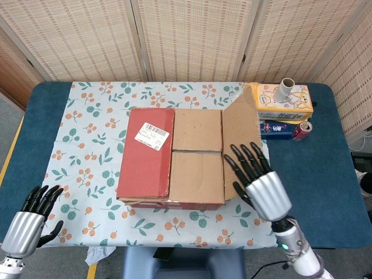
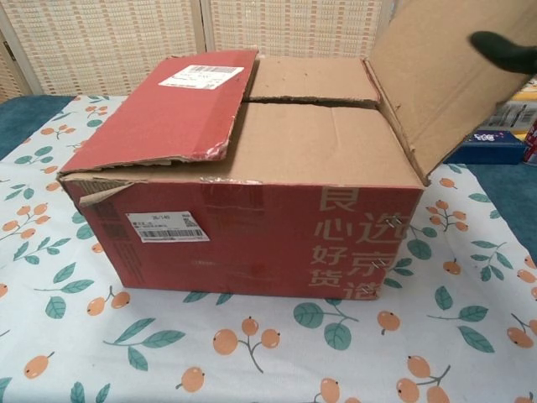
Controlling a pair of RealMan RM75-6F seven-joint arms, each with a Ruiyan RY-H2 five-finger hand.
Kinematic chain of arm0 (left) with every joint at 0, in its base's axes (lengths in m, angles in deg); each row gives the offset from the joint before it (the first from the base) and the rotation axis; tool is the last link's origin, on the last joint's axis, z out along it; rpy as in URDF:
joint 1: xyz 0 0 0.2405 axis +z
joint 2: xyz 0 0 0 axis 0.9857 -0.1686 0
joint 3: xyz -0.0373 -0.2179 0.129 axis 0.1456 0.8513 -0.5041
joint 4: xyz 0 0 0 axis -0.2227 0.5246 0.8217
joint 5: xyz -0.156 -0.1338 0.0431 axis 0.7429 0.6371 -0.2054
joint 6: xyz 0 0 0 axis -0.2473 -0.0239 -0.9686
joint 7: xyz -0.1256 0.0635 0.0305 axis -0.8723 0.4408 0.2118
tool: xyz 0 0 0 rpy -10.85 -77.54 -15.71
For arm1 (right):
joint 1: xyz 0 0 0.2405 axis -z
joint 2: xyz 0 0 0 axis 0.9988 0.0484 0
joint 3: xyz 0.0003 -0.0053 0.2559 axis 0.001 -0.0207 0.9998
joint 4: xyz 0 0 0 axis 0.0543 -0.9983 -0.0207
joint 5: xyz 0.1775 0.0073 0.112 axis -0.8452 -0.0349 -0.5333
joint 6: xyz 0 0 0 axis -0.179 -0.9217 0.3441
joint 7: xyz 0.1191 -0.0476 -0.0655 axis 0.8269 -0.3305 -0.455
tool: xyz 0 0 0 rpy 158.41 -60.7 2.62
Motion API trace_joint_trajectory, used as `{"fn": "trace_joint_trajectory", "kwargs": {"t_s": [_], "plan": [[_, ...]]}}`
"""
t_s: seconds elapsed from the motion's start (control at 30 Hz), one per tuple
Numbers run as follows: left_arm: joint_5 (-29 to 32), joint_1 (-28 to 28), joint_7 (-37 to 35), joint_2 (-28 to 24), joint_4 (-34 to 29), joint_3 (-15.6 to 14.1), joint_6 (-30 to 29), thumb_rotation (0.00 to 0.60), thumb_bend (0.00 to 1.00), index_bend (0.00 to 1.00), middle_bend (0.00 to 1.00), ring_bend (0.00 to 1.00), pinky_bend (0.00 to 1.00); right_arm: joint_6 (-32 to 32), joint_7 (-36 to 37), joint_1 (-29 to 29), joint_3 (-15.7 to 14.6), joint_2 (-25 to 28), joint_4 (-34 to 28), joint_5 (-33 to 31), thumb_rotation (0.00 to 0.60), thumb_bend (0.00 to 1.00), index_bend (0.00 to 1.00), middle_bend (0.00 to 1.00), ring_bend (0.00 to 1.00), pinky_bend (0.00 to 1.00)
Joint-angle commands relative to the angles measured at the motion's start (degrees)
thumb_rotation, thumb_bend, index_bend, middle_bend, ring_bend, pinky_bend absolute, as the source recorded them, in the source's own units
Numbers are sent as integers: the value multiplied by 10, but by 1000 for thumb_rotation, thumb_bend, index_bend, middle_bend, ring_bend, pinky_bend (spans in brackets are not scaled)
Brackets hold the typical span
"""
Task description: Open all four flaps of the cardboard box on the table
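The red cardboard box (image 1: 168, 157) (image 2: 243, 210) sits mid-table. Its right outer flap (image 1: 241, 139) (image 2: 449, 71) stands swung up and outward, brown inside showing. The left outer flap (image 1: 146, 152) (image 2: 164, 109), red with a white label, still lies flat. Two brown inner flaps (image 1: 196, 151) (image 2: 315, 126) lie closed, meeting along a seam. My right hand (image 1: 258, 183) is at the raised flap's inner side, fingers spread against it, holding nothing; only a dark fingertip (image 2: 503, 49) shows in the chest view. My left hand (image 1: 32, 218) hovers open at the near left table edge.
At the back right stand a yellow box (image 1: 279, 102) with a grey tube (image 1: 286, 89) on it, a dark blue packet (image 1: 279, 129) and a red can (image 1: 302, 130). A floral cloth (image 1: 87, 128) covers the table. Wicker screens stand behind.
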Motion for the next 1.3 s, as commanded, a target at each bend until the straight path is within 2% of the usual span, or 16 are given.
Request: {"fn": "trace_joint_trajectory", "kwargs": {"t_s": [0.03, 0.2, 0.5, 0.57, 0.7, 0.8, 0.97, 1.17, 1.3], "plan": [[1, 0, 8, 2, -2, 0, 3, 600, 420, 73, 104, 18, 0, 98, 110, 89, -58, 33, 74, 22, 600, 445, 0, 0, 0, 0], [-17, -5, 13, 7, 0, -7, 11, 600, 420, 75, 104, 19, 0, 160, 196, 141, -71, 18, 160, 15, 600, 444, 0, 0, 0, 0], [-87, -5, 42, 44, 24, -17, -16, 600, 419, 89, 104, 22, 0, 154, 250, 161, -64, -2, 233, -1, 600, 444, 0, 0, 0, 0], [-86, -7, 65, 41, 5, -14, -7, 600, 418, 83, 104, 22, 0, 152, 263, 161, -61, -1, 243, -4, 600, 444, 0, 0, 0, 0], [-73, -4, 177, 48, -63, 0, 15, 600, 396, 68, 104, 21, 0, 131, 310, 159, -65, 10, 263, -9, 600, 444, 0, 0, 0, 0], [-67, -12, 234, 56, -104, 6, 44, 600, 374, 53, 104, 19, 0, 127, 335, 160, -67, 23, 263, -8, 600, 444, 0, 0, 0, 0], [-63, -34, 291, 69, -152, 17, 93, 600, 363, 44, 101, 18, 0, 143, 344, 169, -61, 30, 262, -2, 600, 444, 0, 0, 0, 0], [-73, -60, 352, 77, -207, 18, 151, 600, 365, 36, 42, 0, 0, 155, 393, 172, -71, 53, 262, 26, 600, 445, 0, 0, 0, 0], [-59, -76, 381, 80, -250, 20, 193, 600, 380, 41, 42, 0, 0, 171, 402, 179, -64, 57, 264, 24, 600, 444, 0, 0, 0, 0]]}}
